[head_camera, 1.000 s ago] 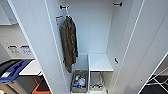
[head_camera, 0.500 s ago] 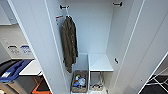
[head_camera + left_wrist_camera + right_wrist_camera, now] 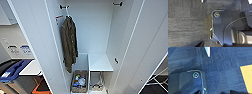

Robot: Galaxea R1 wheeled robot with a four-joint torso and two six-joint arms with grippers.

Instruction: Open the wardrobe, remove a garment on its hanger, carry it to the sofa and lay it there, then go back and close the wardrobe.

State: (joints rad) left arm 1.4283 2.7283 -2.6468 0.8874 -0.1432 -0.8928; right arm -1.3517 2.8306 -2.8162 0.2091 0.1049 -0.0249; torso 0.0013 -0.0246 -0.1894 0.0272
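Your grippers' finger state can't be told from either wrist view: both wrist cameras look down past the robot's own dark plate at dark carpet (image 3: 186, 25), and the right one also catches a yellow patch of floor (image 3: 246, 77) off to one side.

Ahead of you in the head view, the wardrobe (image 3: 100, 32) stands with both doors swung wide, the left door (image 3: 35, 42) and right door (image 3: 147, 50) framing the white interior. Inside, an olive-green garment (image 3: 68, 45) hangs from a white hanger (image 3: 67, 11) on a dark hook near the top. Below it sits a basket (image 3: 79, 82) of small items, beside a low white shelf (image 3: 100, 62). A second dark hook (image 3: 117, 3) is at the upper right.
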